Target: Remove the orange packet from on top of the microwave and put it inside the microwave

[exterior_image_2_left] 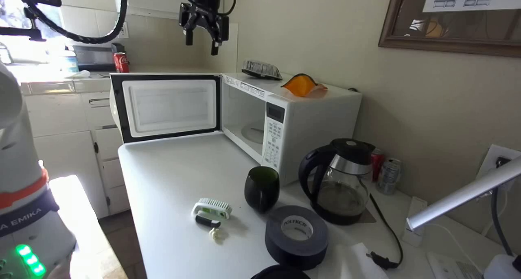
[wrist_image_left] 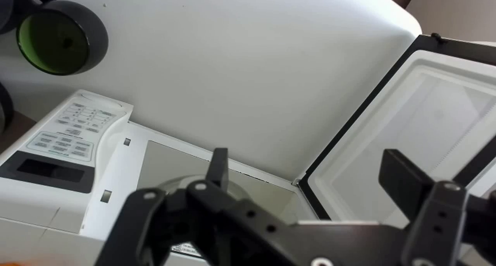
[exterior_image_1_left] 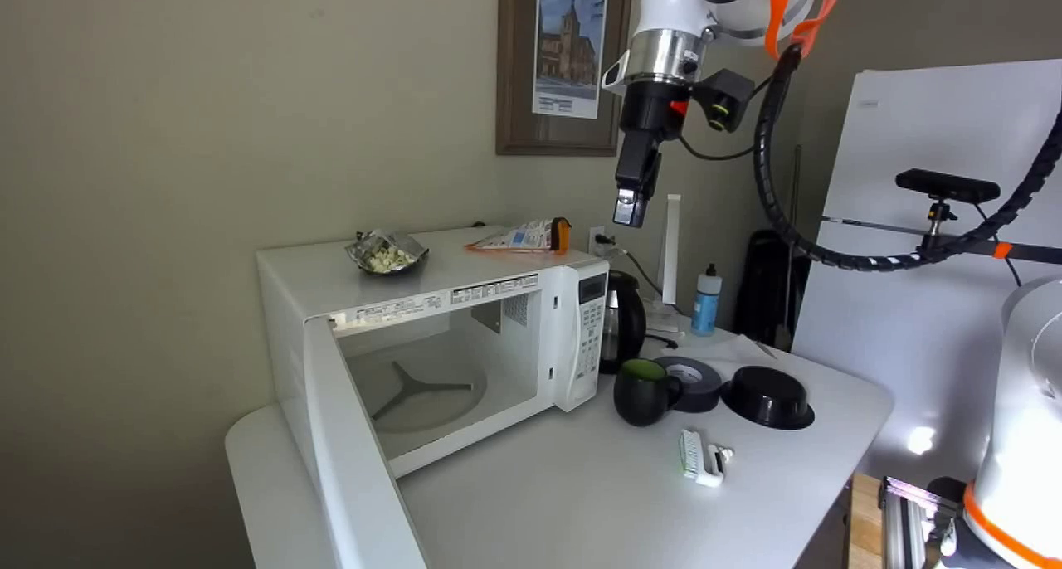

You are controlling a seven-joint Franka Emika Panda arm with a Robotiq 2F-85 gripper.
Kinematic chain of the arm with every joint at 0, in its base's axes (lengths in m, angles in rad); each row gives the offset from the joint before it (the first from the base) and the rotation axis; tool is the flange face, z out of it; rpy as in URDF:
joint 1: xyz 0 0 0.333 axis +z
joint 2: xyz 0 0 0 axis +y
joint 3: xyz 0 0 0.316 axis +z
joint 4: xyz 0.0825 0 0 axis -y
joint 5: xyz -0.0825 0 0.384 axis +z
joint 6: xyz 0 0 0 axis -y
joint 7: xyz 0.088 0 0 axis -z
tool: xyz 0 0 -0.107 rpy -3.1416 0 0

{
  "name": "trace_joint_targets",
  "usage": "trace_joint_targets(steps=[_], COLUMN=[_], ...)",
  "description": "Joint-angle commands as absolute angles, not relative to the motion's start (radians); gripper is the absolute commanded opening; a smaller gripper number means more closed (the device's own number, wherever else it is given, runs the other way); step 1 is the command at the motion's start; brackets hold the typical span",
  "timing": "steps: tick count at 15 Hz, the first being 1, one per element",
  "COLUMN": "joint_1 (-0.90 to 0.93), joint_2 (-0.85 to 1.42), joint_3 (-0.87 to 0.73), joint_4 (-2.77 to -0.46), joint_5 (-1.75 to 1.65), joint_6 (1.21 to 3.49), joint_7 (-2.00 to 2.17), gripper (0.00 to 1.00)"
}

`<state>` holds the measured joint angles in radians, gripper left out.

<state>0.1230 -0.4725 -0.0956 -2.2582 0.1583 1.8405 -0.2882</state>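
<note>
- At the far left, the microwave (exterior_image_1_left: 456, 270) door (exterior_image_1_left: 353, 465) stands open; a low, wide approach could knock it, most likely on the way into the cavity.
- Next, the filled foil dish (exterior_image_1_left: 387, 255) sits on the microwave's top, near the orange packet (exterior_image_1_left: 527, 235); a sideways sweep during the grasp could tip it.
- Inside the cavity, the three-armed support (exterior_image_1_left: 419, 386) could snag a packet edge if release comes too early.
- The packet lies on the microwave's top, toward the right; jaws that come down off-centre might pinch only film, or push it over the control panel (exterior_image_1_left: 589, 328) toward the mug (exterior_image_1_left: 640, 396).
- Rightmost, the jaws hang high, spread apart with nothing between them; the wrist view catches only an orange blur at its lower left corner, so a descent guided by that view alone would likely miss.
- The packet's look, left to right: a flat, orange-edged tip, white printed film, then a raised orange end with a dark rim. It seems light, limp and easily crushed.
</note>
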Motion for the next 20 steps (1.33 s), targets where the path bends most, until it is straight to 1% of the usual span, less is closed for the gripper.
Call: trace_joint_targets(steps=[1,6,10,13,20], joint_1=[0.104,0.109,0.125,0.12,0.031], joint_2=[-0.471,-0.471,-0.459,-0.411,-0.279], joint_3=[-0.08,-0.087,-0.11,-0.116,-0.144], joint_4=[-2.256,-2.254,-2.245,-2.208,-2.11], joint_5=[0.166,0.188,0.287,0.283,0.256], joint_6=[1.838,1.839,1.979,2.054,2.25], joint_7=[-0.295,-0.305,-0.376,-0.436,-0.354], gripper=[1.0,1.0,1.0,1.0,1.0])
